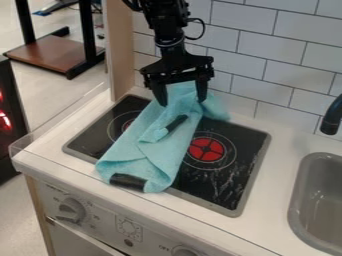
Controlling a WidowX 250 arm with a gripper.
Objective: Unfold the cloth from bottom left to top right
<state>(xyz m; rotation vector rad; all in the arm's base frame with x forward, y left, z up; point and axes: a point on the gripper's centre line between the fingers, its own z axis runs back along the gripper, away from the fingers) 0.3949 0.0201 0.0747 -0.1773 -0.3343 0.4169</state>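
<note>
Cloth: teal cloth [157, 150], loosely bunched and layered, lying slantwise over the stovetop [220, 182]; near end at the front-left rim, far end by the tiled wall [257, 65].
Long axis: from lower left up to upper right of the view, steeper than a plain diagonal. Near end blunt and rounded; far end spreads, one lobe trailing to the right.
Dark patches: one across the near end [127, 182], one slanting mid-cloth [176, 123] beside the tip of a folded flap.
Hand: black hand [182, 101] at the cloth's far end, set wide, cloth visible between its fingers [159, 94]. No clear pinch; whether the tips touch cloth, cannot tell.
Step in hand: probably choosing a grip on a loose layer; cloth reads as largely folded.
Handling: best to take only the top layer at its lower-left edge, fingers straddling it, close, lift just enough to peel, then carry low along the long axis to upper right and lay down. Gripping too deep would likely drag the whole bundle; a fast pull may twist it.
Burner: red burner [206, 149] right of the cloth.
Worktop: pale worktop [266, 202] around the stovetop, grey sink [294, 200] to the right.
</note>
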